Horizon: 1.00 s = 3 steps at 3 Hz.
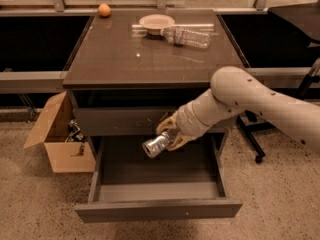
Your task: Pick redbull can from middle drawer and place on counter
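Observation:
The redbull can, small, silver and shiny, lies on its side in my gripper, which is shut on it. The gripper holds the can in the air above the open middle drawer and in front of the scratched drawer front above it. The drawer is pulled out and its dark floor shows nothing else inside. The counter is the glossy dark brown top of the cabinet, above and behind the gripper. My pale arm comes in from the right.
On the counter lie a clear plastic water bottle, a pale bowl and an orange at the back left corner. An open cardboard box stands on the floor left of the cabinet. A black wheeled stand is at right.

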{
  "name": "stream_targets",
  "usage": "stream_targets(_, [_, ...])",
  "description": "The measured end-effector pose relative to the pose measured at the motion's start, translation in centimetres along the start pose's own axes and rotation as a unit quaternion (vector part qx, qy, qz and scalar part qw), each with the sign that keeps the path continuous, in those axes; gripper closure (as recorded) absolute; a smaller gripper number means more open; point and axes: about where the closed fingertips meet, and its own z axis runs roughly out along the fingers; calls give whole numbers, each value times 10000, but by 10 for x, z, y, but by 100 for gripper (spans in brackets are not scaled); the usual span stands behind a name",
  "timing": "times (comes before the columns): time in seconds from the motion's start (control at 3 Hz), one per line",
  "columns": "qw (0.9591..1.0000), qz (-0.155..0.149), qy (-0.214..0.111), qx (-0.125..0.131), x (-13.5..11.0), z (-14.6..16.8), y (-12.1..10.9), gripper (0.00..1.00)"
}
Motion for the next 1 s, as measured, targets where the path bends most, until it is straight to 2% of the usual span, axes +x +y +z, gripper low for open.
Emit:
stream_targets(0.33, [9984,-520,99,203,-33,-29,-50,100])
stream_targets(0.67, [9984,-523,99,206,-33,-29,-50,100])
stream_targets(1.0, [9957,-765,140,493,-46,-51,-77,100])
